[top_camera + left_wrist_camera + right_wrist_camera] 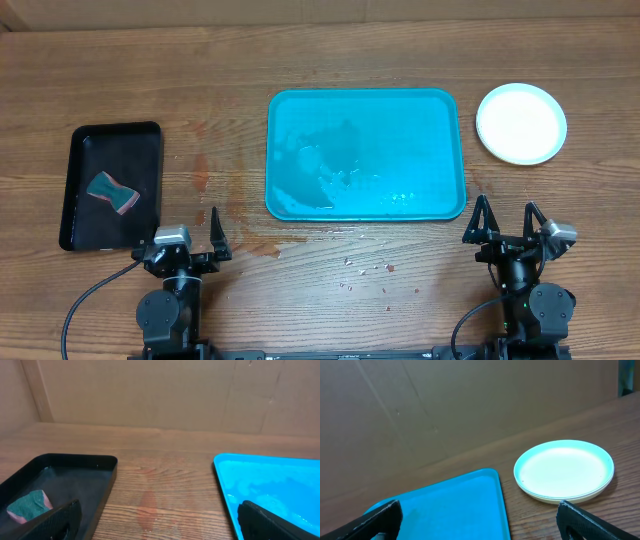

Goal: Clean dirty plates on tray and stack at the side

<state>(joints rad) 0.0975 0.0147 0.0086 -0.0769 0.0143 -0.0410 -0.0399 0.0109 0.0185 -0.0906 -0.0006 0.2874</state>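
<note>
One turquoise tray, one black tray, one sponge, one plate stack.

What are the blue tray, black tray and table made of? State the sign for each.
Blue tray: likely moulded plastic, glossy; wet sheen, rounded corners.
Black tray: probably plastic too; smooth dark walls.
Table: wood or veneer, matte; visible grain.

A wood-grain table (reddish stains mid-left) backs onto a plain brown cardboard wall.
</note>
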